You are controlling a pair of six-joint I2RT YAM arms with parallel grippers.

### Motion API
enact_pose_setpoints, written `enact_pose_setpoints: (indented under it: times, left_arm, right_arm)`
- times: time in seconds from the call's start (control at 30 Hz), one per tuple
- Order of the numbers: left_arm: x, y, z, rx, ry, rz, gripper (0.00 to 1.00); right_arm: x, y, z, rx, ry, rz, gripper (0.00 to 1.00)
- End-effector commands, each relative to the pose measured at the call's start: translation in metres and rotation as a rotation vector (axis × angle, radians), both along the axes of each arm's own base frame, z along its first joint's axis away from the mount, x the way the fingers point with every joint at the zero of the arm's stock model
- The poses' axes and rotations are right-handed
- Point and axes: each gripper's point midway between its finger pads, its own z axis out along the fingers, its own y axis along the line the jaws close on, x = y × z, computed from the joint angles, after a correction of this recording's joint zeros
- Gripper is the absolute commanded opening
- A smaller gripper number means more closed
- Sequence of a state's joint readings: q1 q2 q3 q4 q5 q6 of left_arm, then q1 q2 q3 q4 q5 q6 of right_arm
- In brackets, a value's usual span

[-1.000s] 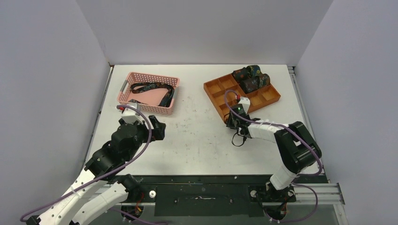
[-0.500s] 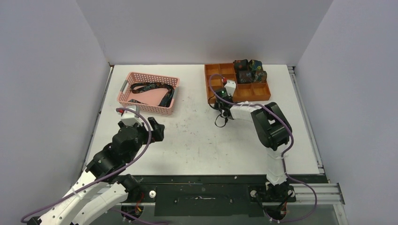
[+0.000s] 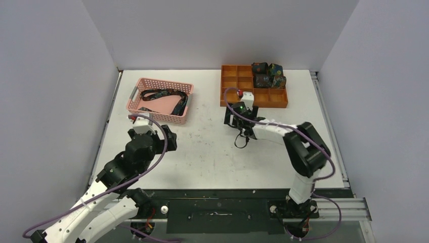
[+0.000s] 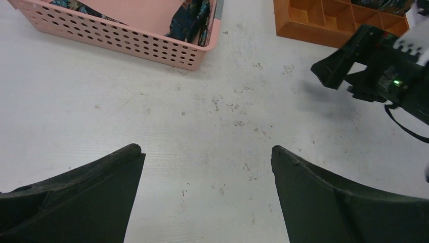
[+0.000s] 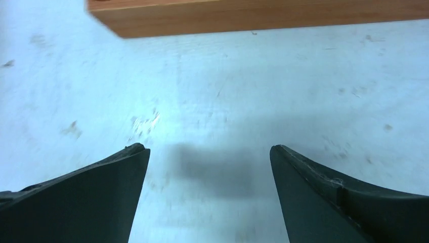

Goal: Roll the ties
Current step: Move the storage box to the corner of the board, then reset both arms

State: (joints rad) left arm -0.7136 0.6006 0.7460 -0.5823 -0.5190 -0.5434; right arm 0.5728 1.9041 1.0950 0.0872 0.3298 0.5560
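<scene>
**Orange tray part-filled; both grippers held wide and empty**

Orange walls of the tray (image 3: 253, 105) are seen lying square to the far edge of the table (image 3: 212, 152). Several rolled ties (image 3: 266, 76) are packed as dark speckled cylinders into its far right cells. The near and left cells are bare, and are presumably being kept for the rolls to come. At the far left, the unrolled ties (image 3: 164, 94) are heaped loosely in the pink basket (image 3: 157, 117), where they can be reached as a supply by the left arm.

The right gripper (image 3: 238, 115) is held low over the table, just beside the tray's near left corner. Its fingers (image 5: 86, 197) are spread wide, with only bare tabletop between them, and the tray's wall is seen across the top of its wrist view. Nothing is gripped or touched by it.

The left gripper (image 3: 169, 137) is likewise spread and empty. It is poised above the table near the basket's near right corner, which is judged to be a waiting posture.

The task is judged to be partly done. A tie from the basket would next have to be laid out on the open table between basket and tray.
</scene>
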Motion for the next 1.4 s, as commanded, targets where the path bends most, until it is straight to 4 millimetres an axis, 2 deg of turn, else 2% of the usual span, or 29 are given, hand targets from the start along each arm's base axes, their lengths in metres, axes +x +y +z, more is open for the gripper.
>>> enact_pose_setpoints:
  times: [0.0, 0.07, 0.13, 0.2, 0.27, 0.43, 0.5, 0.53, 0.57, 0.67, 0.8, 0.87, 0.9, 0.93, 1.0, 1.1, 1.13, 1.17, 1.33, 1.37]
  left_arm:
    - [0.014, -0.003, 0.047, -0.052, -0.114, 0.029, 0.96]
    - [0.019, -0.005, 0.057, -0.067, -0.123, 0.042, 0.97]
    - [0.024, 0.000, 0.058, -0.080, -0.112, 0.112, 0.96]
    - [0.028, 0.009, 0.052, -0.095, -0.087, 0.204, 0.96]
    - [0.029, 0.011, 0.048, -0.092, -0.057, 0.239, 0.96]
    - [0.022, 0.003, 0.046, -0.192, -0.026, 0.226, 0.96]
    - [0.020, -0.006, 0.051, -0.227, -0.028, 0.174, 0.96]
    - [0.018, -0.015, 0.055, -0.196, -0.039, 0.087, 0.96]
    - [0.015, -0.025, 0.063, -0.183, -0.069, -0.003, 0.97]
    - [0.007, -0.038, 0.085, -0.196, -0.180, -0.144, 0.96]
    - [0.004, -0.034, 0.106, -0.190, -0.387, -0.193, 0.96]
    - [0.011, -0.017, 0.108, -0.186, -0.405, -0.091, 0.96]
    - [0.017, -0.003, 0.106, -0.197, -0.384, 0.010, 0.96]
    - [0.022, 0.009, 0.094, -0.197, -0.337, 0.113, 0.96]
    - [0.029, 0.018, 0.080, -0.152, -0.253, 0.213, 0.97]
    - [0.036, 0.015, 0.049, -0.142, -0.078, 0.310, 0.96]
    - [0.036, 0.013, 0.030, -0.091, 0.007, 0.337, 0.96]
    - [0.037, 0.011, 0.023, -0.076, 0.053, 0.355, 0.96]
    - [0.045, -0.013, 0.020, 0.029, 0.125, 0.184, 0.96]
    - [0.044, -0.015, 0.014, 0.057, 0.135, 0.145, 0.96]
  right_arm:
    - [-0.026, -0.004, 0.117, 0.074, -0.212, 0.001, 0.99]
    - [-0.045, -0.014, 0.148, 0.096, -0.242, -0.008, 0.91]
    - [-0.065, -0.024, 0.180, 0.134, -0.287, 0.000, 0.90]
    - [-0.085, -0.030, 0.193, 0.172, -0.310, 0.037, 0.90]
    - [-0.103, -0.036, 0.198, 0.215, -0.326, 0.063, 0.90]
    - [-0.146, -0.051, 0.222, 0.377, -0.405, 0.085, 0.90]
    - [-0.155, -0.057, 0.213, 0.428, -0.431, 0.074, 0.90]
    - [-0.160, -0.059, 0.210, 0.440, -0.437, 0.075, 0.90]
    - [-0.164, -0.062, 0.206, 0.436, -0.439, 0.084, 0.90]
    - [-0.169, -0.074, 0.200, 0.476, -0.460, 0.021, 0.90]
    - [-0.169, -0.086, 0.185, 0.537, -0.442, -0.097, 0.90]
    - [-0.168, -0.091, 0.176, 0.506, -0.422, -0.126, 0.90]
    - [-0.167, -0.095, 0.171, 0.485, -0.409, -0.149, 0.90]
    - [-0.165, -0.100, 0.165, 0.469, -0.399, -0.187, 0.90]
    - [-0.164, -0.108, 0.155, 0.464, -0.366, -0.267, 0.90]
    - [-0.161, -0.106, 0.149, 0.439, -0.352, -0.261, 0.90]
    - [-0.160, -0.104, 0.150, 0.436, -0.354, -0.251, 0.90]
    - [-0.159, -0.103, 0.150, 0.434, -0.354, -0.252, 0.90]
    - [-0.155, -0.106, 0.149, 0.363, -0.363, -0.237, 0.90]
    - [-0.155, -0.108, 0.147, 0.340, -0.361, -0.237, 0.90]
